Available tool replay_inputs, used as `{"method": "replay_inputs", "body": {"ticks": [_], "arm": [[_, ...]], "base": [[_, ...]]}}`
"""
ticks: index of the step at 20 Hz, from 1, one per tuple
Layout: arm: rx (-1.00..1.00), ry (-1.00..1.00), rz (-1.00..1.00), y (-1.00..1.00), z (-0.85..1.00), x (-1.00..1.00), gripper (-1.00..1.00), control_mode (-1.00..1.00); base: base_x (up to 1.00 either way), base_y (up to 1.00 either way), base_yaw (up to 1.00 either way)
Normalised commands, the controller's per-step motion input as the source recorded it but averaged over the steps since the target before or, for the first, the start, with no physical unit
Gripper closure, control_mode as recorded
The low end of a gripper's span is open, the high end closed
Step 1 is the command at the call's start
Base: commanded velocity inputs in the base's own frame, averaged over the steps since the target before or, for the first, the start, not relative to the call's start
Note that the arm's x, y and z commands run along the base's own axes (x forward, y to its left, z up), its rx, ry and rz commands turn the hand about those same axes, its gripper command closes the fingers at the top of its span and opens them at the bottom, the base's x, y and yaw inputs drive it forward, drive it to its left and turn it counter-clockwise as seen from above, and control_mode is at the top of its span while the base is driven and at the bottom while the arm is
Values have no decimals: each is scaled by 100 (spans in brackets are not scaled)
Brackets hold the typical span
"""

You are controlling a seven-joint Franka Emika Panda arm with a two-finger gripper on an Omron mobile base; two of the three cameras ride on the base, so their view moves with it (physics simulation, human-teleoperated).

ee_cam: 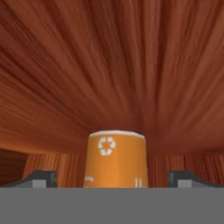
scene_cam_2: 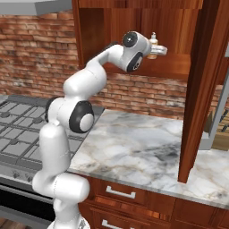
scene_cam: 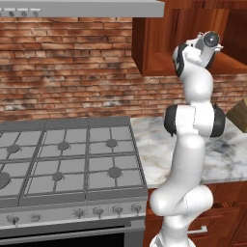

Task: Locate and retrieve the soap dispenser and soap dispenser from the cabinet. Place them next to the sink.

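Here's the arm reaching high into the open wooden cabinet at the upper centre of the right base view, and the gripper is lined up on the orange soap dispenser. In the hand view the bottle's body sits at bottom centre, a white recycling mark on its front, and the two dark fingertips stand wide apart, one at either side of it with clear gaps, so the jaws are fully spread and holding nothing yet. In the right base view the dispenser's white pump head peeks just above the hand, on the cabinet's shelf. Now the risks: the bottle is small and looks light, so if the hand pushes further in before closing, I'd expect it to nudge the bottle back or tip it. Closing off-centre could spin it out of the pads, and the shelf edge and the cabinet's side wall are close to the wrist on the way out. What's hard to see: the bottle's pump end is cut off at the bottom of the hand view, its body is hidden behind the hand in the right base view, and in the left base view the arm's upper joint blocks the shelf.
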Motion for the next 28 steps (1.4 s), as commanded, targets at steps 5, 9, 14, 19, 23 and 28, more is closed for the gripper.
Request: {"method": "replay_inputs", "body": {"ticks": [5,9,14,19,23,28], "arm": [[0,0,0,0,-1,27,-100,-100],[0,0,0,0,-1,22,100,-100],[0,0,0,0,-4,13,100,-100],[0,-1,0,0,0,1,100,-100],[0,-5,0,0,1,-15,100,-100],[1,-7,0,2,15,-36,100,-100]], "base": [[0,0,0],[0,0,0],[0,0,0],[0,0,0],[0,0,0],[0,0,0]]}}
